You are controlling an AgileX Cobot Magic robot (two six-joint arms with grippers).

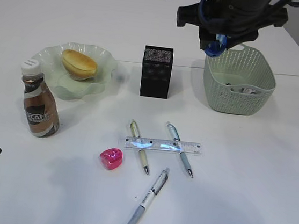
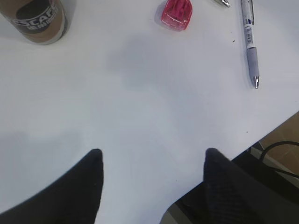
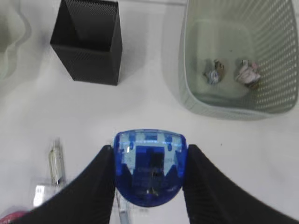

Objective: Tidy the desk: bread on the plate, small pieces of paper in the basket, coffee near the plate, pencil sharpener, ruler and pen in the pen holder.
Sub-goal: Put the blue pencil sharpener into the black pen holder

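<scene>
My right gripper point(image 1: 217, 47) is shut on a blue pencil sharpener point(image 3: 149, 165), held in the air between the black mesh pen holder point(image 1: 156, 71) and the green basket point(image 1: 239, 81). Two paper scraps point(image 3: 215, 72) lie in the basket. Bread point(image 1: 79, 64) sits on the green plate point(image 1: 103, 63), with the coffee bottle point(image 1: 39, 102) standing beside it. A clear ruler point(image 1: 163, 145) lies across two pens point(image 1: 139, 146), and a third pen point(image 1: 147, 201) lies nearer. A pink sharpener point(image 1: 111, 158) sits left of them. My left gripper point(image 2: 152, 156) is open and empty over the table's front edge.
The left wrist view shows the coffee bottle point(image 2: 37, 18), the pink sharpener point(image 2: 176, 13) and one pen point(image 2: 250, 42) at its top edge, with the table edge and a cable at the lower right. The white table point(image 1: 237, 197) ends behind the basket.
</scene>
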